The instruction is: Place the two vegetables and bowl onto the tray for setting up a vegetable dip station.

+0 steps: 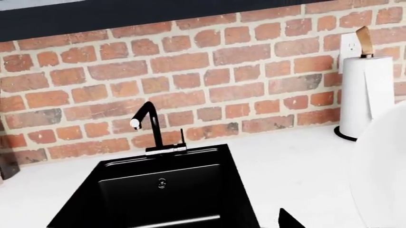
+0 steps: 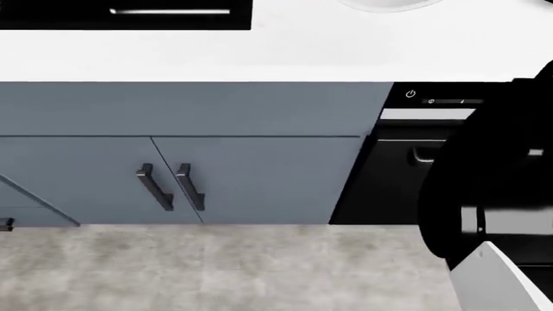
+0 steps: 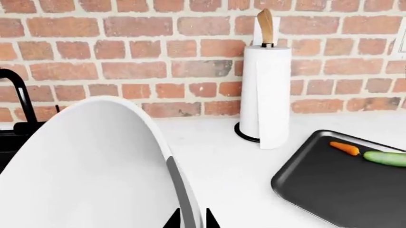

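Red brick (image 3: 127, 52) ran behind the white counter (image 3: 222, 161) in both wrist views. From the right wrist camera I saw the bowl (image 3: 89, 166) filling the near side of the picture, tipped up, its rim sitting between the two dark fingertips of the right gripper (image 3: 190, 221) at the picture's lower edge. The jaws looked clamped on that rim, one tip on either side of it. Beyond the bowl stood the paper-towel roll (image 3: 265, 95) on its black base, near the wall. The tray (image 3: 330, 185) lay on the counter just past the roll, apart from the bowl. On it, near its far rim, the carrot (image 3: 345, 148) and the cucumber (image 3: 385, 158) lay end to end, touching or nearly so. The roll stood between the bowl and the tray's far corner.

From the left wrist camera I saw the black sink (image 1: 161, 190) sunk in the counter, with the black faucet (image 1: 149, 126) behind it against the brick. The roll and the bowl's white edge showed at one side. Only a dark sliver of the left gripper (image 1: 290, 221) showed at the frame edge, so I could not tell how its jaws stood.

My head camera pointed low: blue-grey cabinet doors (image 2: 250, 175), a dishwasher panel (image 2: 428, 107), the floor, and the right arm (image 2: 493, 194) blocking one side.
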